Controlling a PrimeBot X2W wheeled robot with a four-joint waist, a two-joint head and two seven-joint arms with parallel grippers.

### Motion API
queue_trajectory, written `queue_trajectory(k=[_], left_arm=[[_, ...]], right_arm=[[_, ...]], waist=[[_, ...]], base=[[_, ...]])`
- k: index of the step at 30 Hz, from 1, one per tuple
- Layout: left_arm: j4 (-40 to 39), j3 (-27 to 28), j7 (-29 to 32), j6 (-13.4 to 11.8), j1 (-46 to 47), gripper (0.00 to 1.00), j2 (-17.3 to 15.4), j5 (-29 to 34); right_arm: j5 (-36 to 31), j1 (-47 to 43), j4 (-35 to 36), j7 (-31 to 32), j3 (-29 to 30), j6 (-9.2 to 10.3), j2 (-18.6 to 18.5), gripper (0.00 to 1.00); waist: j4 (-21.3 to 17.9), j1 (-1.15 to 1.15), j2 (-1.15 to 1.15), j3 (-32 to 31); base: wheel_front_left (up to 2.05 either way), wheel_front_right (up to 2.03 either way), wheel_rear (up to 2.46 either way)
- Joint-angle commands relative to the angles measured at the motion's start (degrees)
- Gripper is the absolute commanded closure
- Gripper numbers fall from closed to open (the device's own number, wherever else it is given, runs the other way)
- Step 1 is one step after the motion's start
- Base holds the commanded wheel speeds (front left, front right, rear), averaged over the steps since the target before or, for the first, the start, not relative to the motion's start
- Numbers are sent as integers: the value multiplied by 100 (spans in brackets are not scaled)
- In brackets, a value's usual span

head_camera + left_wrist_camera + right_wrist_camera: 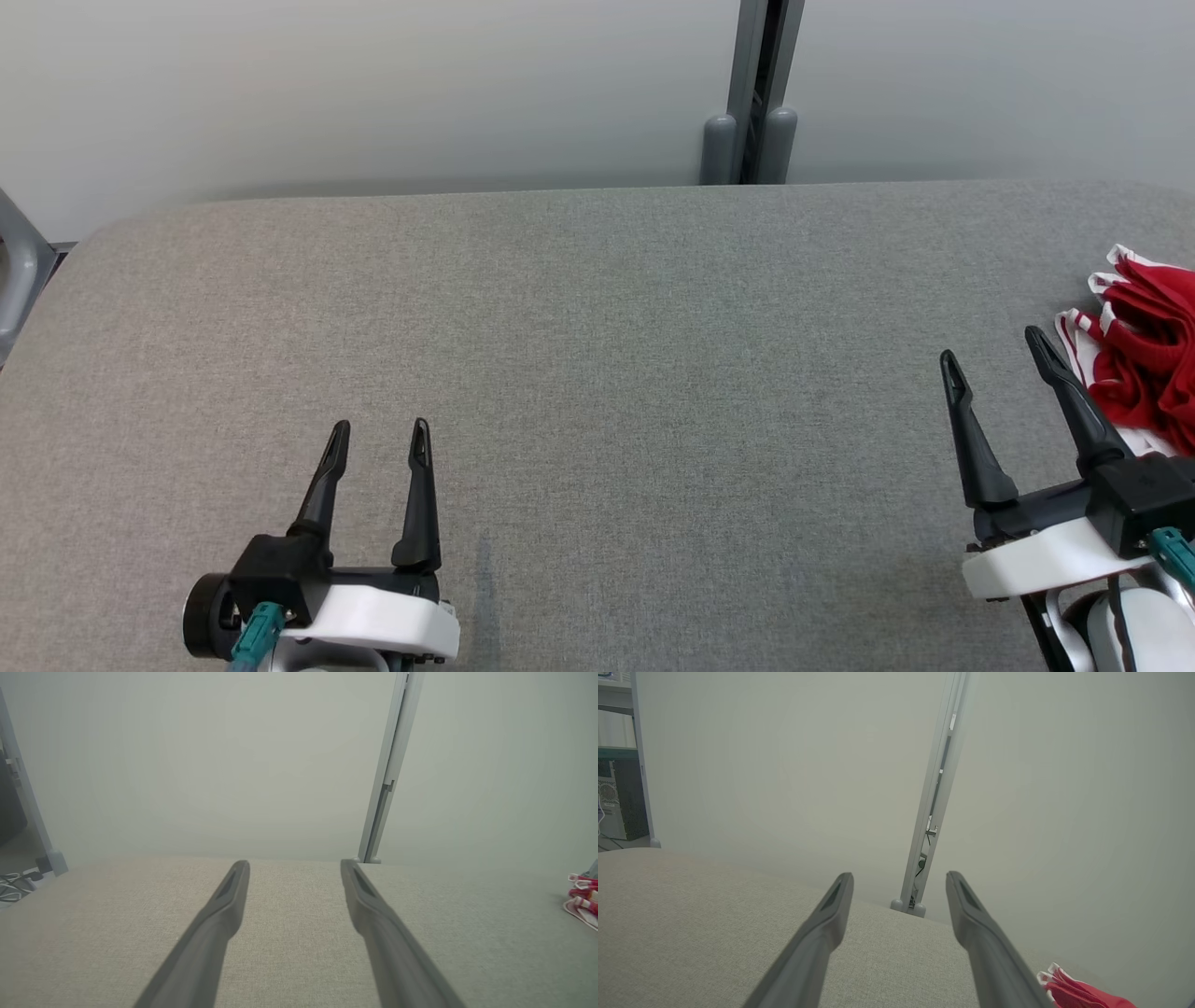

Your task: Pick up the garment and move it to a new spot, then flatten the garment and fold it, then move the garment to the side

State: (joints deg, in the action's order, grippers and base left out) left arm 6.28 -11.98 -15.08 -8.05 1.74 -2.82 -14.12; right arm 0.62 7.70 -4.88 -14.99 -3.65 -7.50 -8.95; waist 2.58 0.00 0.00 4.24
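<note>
Dark end effectors (pixel 381 425) (pixel 990 343) spread wide, empty

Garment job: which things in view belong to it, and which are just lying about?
Job: garment, table, left gripper, right gripper; both grippers are open and empty.
Lying about: post, cables, computer.
</note>
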Motion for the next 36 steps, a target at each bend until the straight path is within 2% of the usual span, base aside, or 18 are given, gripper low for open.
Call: queue_trajectory(k=[1, 15, 27, 36], left_arm=[[19, 28, -4, 49, -15, 0, -24, -104], [137, 37, -4, 113, 56, 0, -24, -233], [-102, 172, -4, 305, 3, 0, -23, -320], [-105, 166, -3, 278, -42, 0, -24, -365]], right_arm=[[22, 10, -19, -26, 28, 2, -27, 0], [47, 53, -3, -26, 8, 2, -1, 0], [59, -3, -21, -26, 7, 2, 35, 0], [72, -39, -45, -26, -9, 2, 38, 0]], waist=[[0, 0, 0, 1], [-11, 0, 0, 80], [-50, 0, 0, 49], [-40, 0, 0, 11]], base=[[0, 0, 0], [0, 0, 0], [0, 0, 0], [0, 0, 0]])
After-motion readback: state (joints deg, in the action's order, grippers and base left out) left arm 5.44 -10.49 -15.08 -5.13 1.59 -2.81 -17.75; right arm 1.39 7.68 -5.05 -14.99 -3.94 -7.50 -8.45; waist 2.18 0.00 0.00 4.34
